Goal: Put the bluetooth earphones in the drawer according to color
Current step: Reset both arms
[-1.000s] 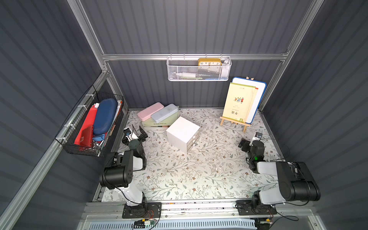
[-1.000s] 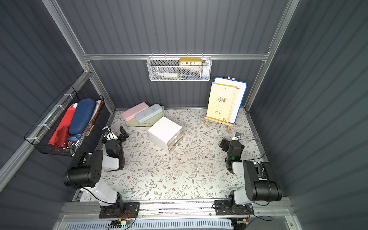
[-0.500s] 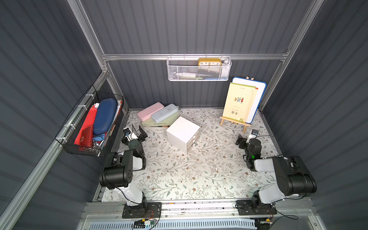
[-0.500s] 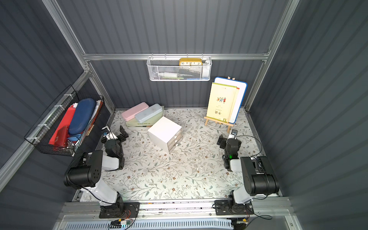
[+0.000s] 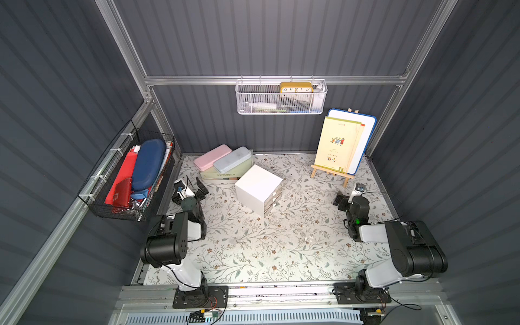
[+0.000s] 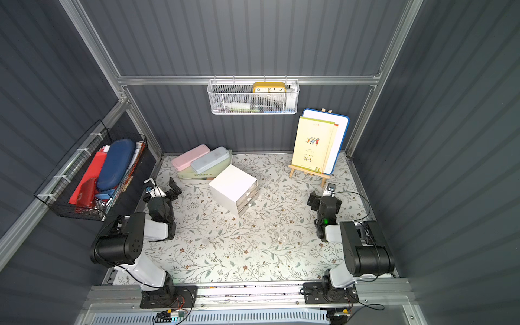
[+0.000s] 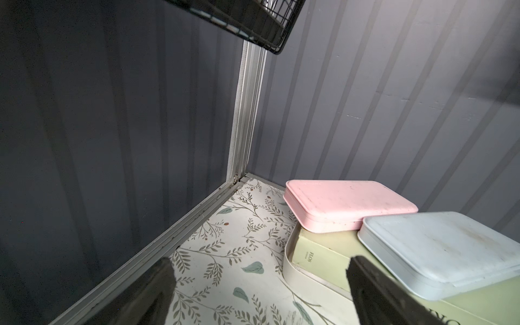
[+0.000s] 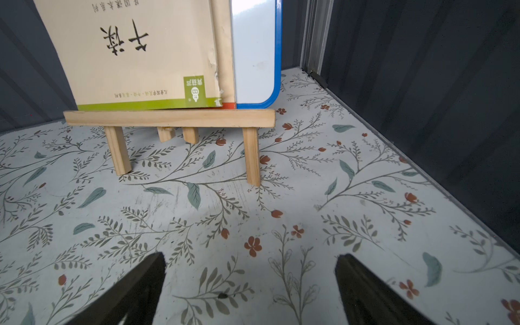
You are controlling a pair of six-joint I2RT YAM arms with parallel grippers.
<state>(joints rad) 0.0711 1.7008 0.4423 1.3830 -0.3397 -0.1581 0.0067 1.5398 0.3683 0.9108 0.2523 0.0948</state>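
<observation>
The drawer (image 5: 257,184) (image 6: 232,184) is a small white cube cabinet standing askew at the middle back of the floral table, its three clear drawers pushed in. No bluetooth earphones show in any view. My left gripper (image 5: 191,186) (image 6: 163,188) is held raised at the left edge, open, its jaws framing bare table in front of a pale green box (image 7: 315,253). My right gripper (image 5: 347,197) (image 6: 320,198) sits low at the right, open and empty, with bare table between its jaws in front of a wooden easel (image 8: 168,118).
A pink pencil case (image 5: 212,157) (image 7: 346,205) and a blue one (image 5: 232,159) (image 7: 444,247) lie on the green box. The easel (image 5: 332,171) holds a book and whiteboard at back right. A black wire basket (image 5: 126,180) hangs on the left wall, a white mesh basket (image 5: 281,102) on the back wall.
My right gripper has shifted slightly left and toward the back wall. The left arm and the cabinet have not moved.
</observation>
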